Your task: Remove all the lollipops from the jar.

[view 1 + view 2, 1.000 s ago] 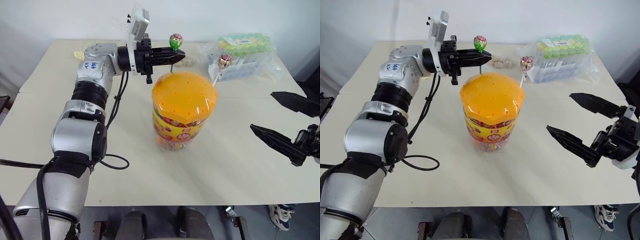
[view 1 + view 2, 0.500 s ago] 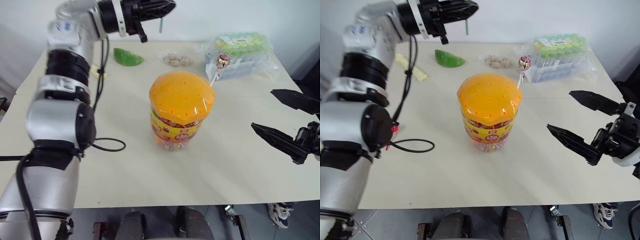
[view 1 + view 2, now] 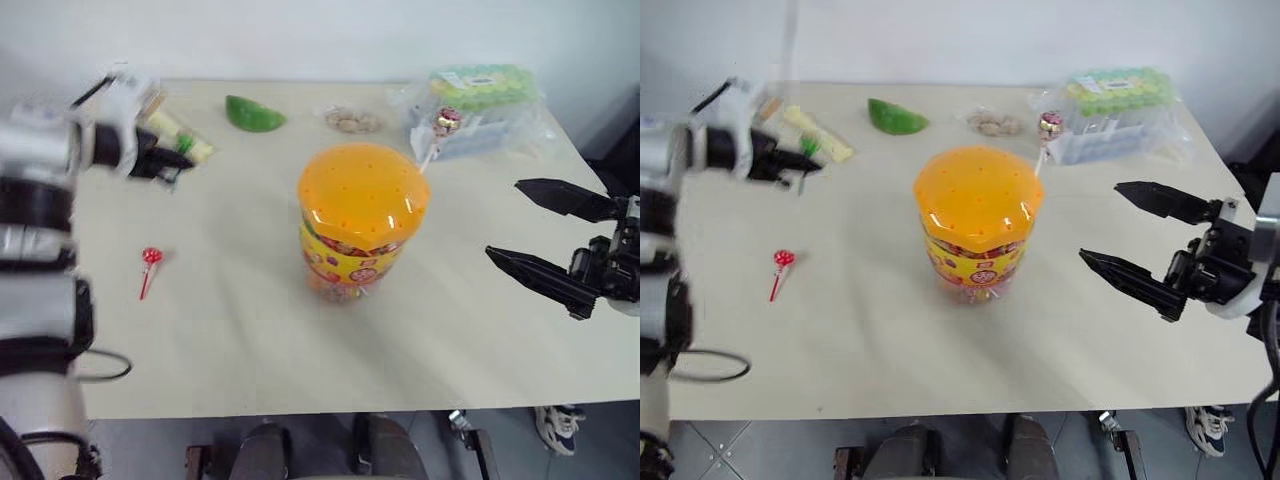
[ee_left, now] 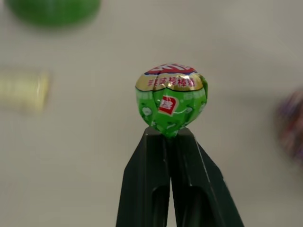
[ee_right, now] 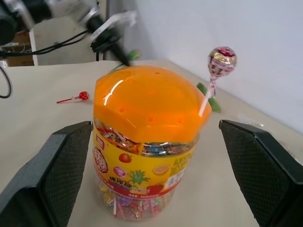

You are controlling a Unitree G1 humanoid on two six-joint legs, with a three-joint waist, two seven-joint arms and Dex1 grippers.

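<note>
Now: green lollipop pinched, one left in the lid

Left gripper is pressed together on the green-wrapped lollipop over the pale surface. Red lollipop on a red stick lies flat there. Clear plastic jar with the orange dotted lid stands centrally — a red-gold lollipop on a white stick rises from it. Right gripper is spread wide beside the jar.

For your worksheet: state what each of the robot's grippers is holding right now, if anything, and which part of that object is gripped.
The left gripper holds the green lollipop, fingers shut on its stick just under the candy head. The right gripper is open and holds nothing.
</note>
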